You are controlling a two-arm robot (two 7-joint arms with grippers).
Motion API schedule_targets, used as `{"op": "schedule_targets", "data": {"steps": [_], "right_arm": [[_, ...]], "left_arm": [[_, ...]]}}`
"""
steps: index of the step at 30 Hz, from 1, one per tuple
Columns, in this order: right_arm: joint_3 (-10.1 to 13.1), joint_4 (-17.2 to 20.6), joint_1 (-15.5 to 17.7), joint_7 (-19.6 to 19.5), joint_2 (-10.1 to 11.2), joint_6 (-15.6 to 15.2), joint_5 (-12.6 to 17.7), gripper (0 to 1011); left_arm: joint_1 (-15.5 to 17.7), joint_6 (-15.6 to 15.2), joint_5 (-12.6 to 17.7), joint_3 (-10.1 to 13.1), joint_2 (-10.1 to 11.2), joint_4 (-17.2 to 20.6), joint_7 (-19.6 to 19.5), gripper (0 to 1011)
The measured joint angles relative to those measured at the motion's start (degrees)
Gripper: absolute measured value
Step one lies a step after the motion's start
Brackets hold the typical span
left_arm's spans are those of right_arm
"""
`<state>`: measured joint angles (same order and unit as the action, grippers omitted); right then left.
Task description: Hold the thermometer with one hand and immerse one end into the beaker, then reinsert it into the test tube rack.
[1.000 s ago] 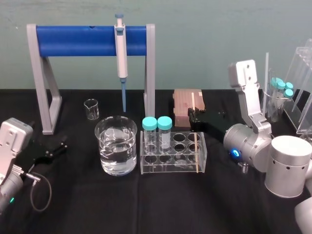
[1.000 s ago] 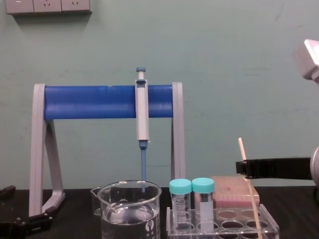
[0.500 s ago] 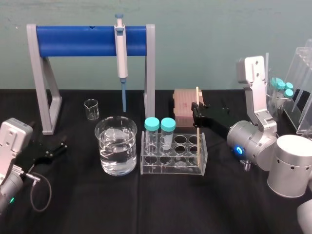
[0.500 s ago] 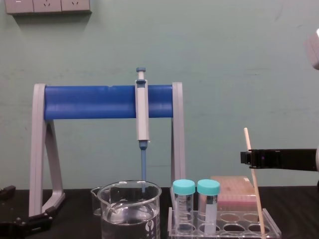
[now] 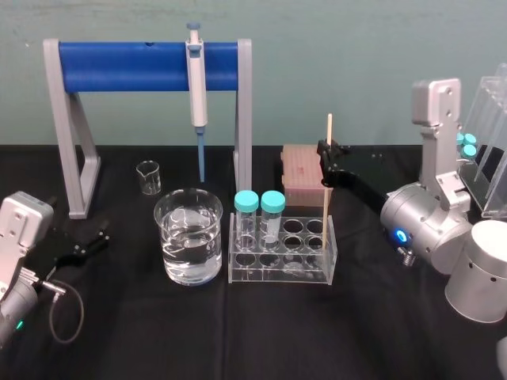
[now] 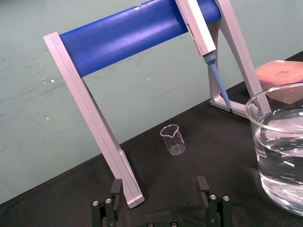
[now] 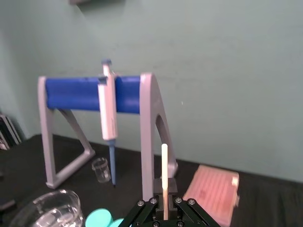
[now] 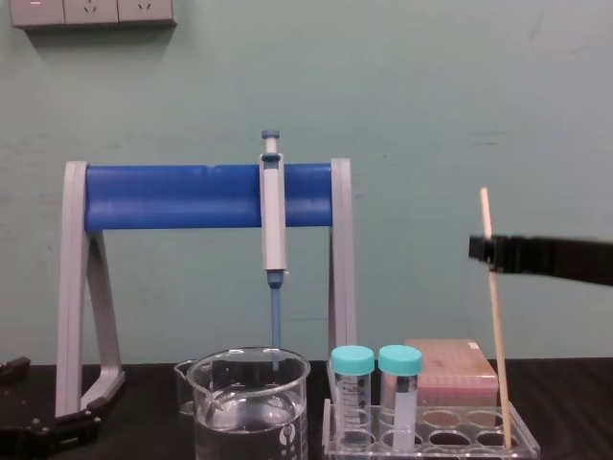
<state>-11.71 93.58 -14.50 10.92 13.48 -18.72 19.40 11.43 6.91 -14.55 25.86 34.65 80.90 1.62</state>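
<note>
The thermometer (image 5: 325, 212) is held upright, pinched near its top by the right gripper (image 5: 324, 165). Its low end is set in the right end of the test tube rack (image 5: 279, 267), right of the beaker (image 5: 188, 237). The left gripper (image 5: 89, 239) is parked wide open at the near left.

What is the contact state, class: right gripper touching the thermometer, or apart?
Touching. The chest view shows the right gripper clamped on the thermometer near its top.

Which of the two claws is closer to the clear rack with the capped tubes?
Right. The right gripper is above the test tube rack's right end, shut on the thermometer; the left gripper sits beyond the beaker.
</note>
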Motion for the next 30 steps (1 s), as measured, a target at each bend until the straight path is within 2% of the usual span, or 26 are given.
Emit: {"op": "schedule_targets", "data": {"steps": [4,11,16,22,27,30], "right_arm": [[0.1,0.8,0.3,1.5,0.9,3.1,0.7,54],[-0.1,2.2,-0.1,3.1,1.9,5.8,1.8,54],[-0.6,2.9,-1.6,4.8,2.3,8.0,3.2,54],[-2.3,2.9,-4.6,6.5,2.1,9.1,4.7,54],[-4.7,0.9,-7.6,7.7,1.1,9.9,5.3,54],[-7.1,-1.6,-10.1,8.9,-0.5,10.5,6.0,54]], "left_arm": [[0.0,0.0,0.0,0.0,0.0,0.0,0.0,1004],[0.0,0.0,0.0,0.0,0.0,0.0,0.0,1004],[0.0,0.0,0.0,0.0,0.0,0.0,0.0,1004],[0.0,0.0,0.0,0.0,0.0,0.0,0.0,1004],[0.0,0.0,0.0,0.0,0.0,0.0,0.0,1004],[0.0,0.0,0.0,0.0,0.0,0.0,0.0,1004]]}}
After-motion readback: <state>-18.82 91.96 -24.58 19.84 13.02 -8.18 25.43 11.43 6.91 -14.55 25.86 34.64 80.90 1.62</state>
